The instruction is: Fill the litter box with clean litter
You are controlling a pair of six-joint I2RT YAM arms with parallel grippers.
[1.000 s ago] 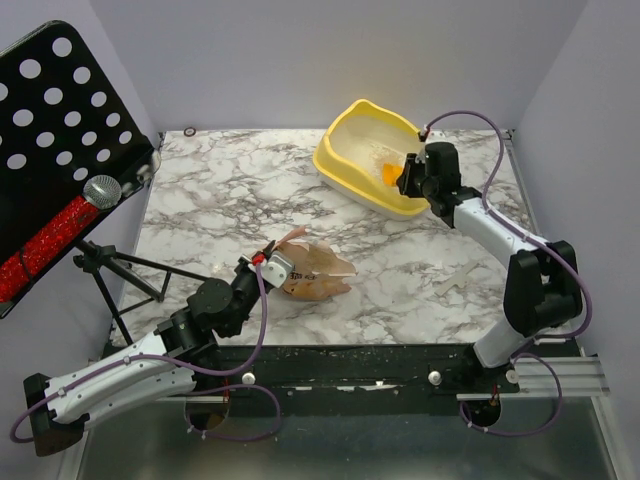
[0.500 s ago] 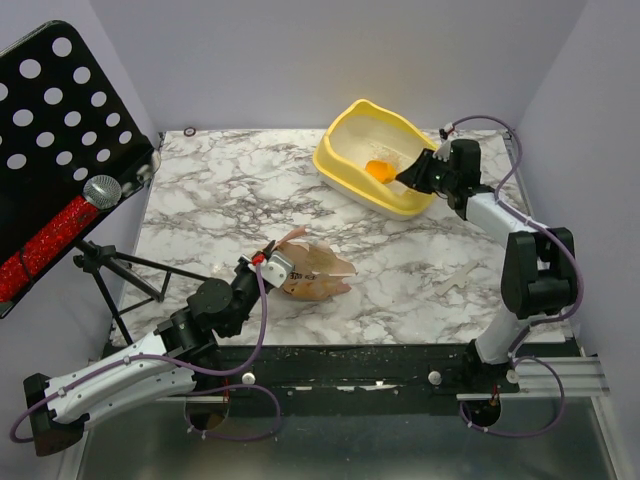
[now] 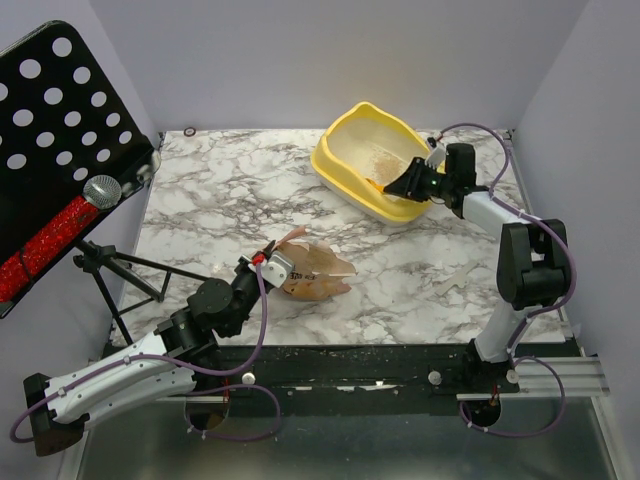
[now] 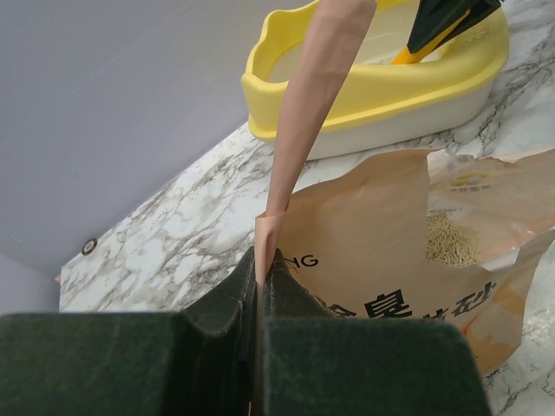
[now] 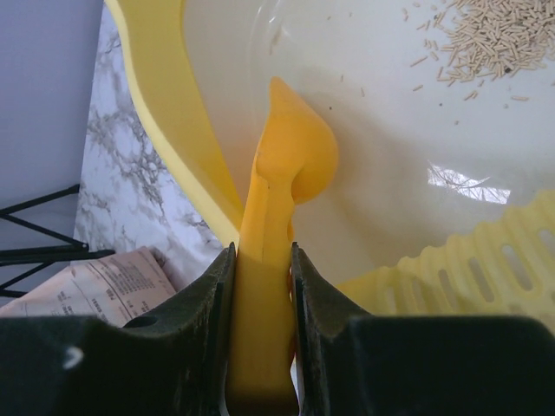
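1. Change: scoop (image 5: 290, 160) lowered further into litter box (image 3: 324, 160), upper right overhead; right gripper (image 5: 262, 260) clamped on its handle.
2. Meaning: one small patch of clean litter (image 5: 494, 35) in box; filling barely begun.
3. Hold: left gripper (image 4: 260, 270) pinches paper bag (image 4: 373, 234) flap.
4. Left wrist view only: pellets inside bag. Right wrist only: scoop bare.

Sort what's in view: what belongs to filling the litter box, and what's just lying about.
Job: litter box, litter, scoop in right pincer, paper bag in left pincer.
Lying about: perforated black stand, microphone, small ring.
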